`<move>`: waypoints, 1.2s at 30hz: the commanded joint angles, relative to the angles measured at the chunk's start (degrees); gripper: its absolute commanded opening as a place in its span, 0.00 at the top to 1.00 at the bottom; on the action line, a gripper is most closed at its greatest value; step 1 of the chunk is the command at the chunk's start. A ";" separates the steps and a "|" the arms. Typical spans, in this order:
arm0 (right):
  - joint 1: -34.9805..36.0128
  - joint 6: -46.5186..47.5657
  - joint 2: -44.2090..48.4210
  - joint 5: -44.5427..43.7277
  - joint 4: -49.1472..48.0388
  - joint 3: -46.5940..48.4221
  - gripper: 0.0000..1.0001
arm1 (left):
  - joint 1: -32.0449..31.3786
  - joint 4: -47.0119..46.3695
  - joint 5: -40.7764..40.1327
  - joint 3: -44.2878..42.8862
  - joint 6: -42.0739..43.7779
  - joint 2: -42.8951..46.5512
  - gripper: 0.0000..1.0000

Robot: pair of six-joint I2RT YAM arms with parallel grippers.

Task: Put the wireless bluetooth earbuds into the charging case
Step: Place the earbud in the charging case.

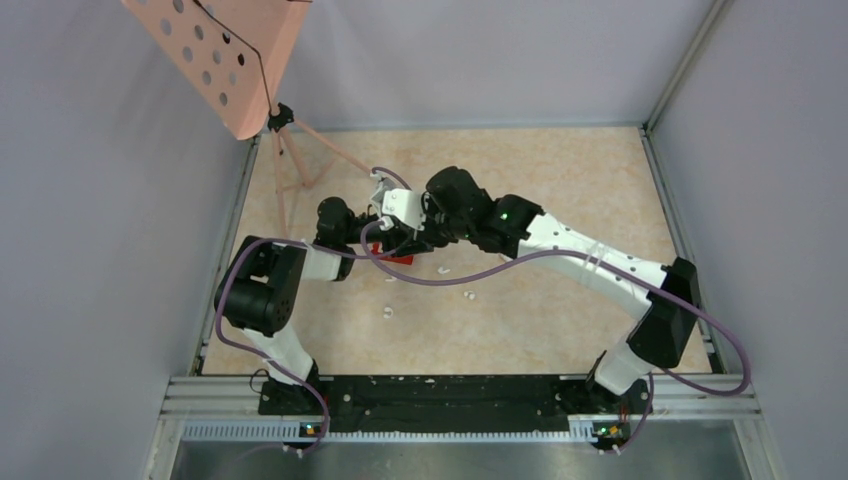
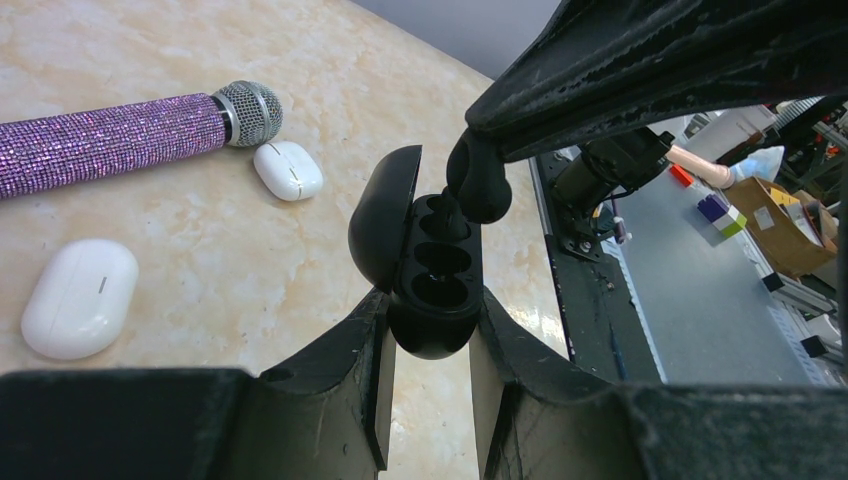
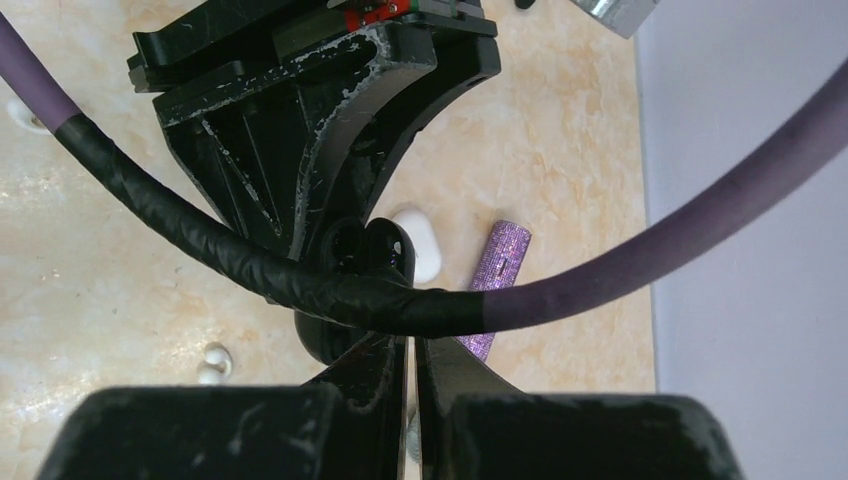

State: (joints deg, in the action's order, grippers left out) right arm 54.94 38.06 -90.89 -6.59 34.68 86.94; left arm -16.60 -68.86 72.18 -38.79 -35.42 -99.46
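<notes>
In the left wrist view my left gripper (image 2: 430, 325) is shut on a black charging case (image 2: 437, 285), held above the table with its lid (image 2: 384, 215) open. Both slots look dark. My right gripper (image 3: 412, 345) comes in from the upper right with its fingers nearly together. At its tip a black earbud (image 2: 478, 180) sits at the case's upper slot. The right wrist view shows the case (image 3: 345, 250) beyond the fingers, partly behind the cable. Loose white earbuds (image 1: 441, 269) (image 1: 468, 294) (image 1: 388, 312) lie on the table near the arms.
A purple glitter microphone (image 2: 120, 140) and two closed white cases (image 2: 288, 170) (image 2: 80, 297) lie on the table. A pink perforated music stand (image 1: 225, 60) stands at the back left. A purple cable (image 3: 700, 230) crosses the right wrist view. Grey walls enclose the table.
</notes>
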 commanded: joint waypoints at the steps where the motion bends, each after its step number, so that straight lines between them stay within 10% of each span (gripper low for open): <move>1: -0.15 -1.68 -0.57 1.54 -2.27 0.53 1.00 | -0.19 -1.63 0.54 -0.88 0.07 2.77 1.00; 36: 3.02 -1.32 -2.54 -0.88 -5.72 -3.54 1.00 | -0.80 -1.54 -0.29 -1.65 -2.31 2.44 1.00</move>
State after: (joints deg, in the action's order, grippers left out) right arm 56.66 37.32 -93.19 -7.99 30.50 84.09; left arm -16.99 -67.09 72.14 -38.81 -37.21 -99.46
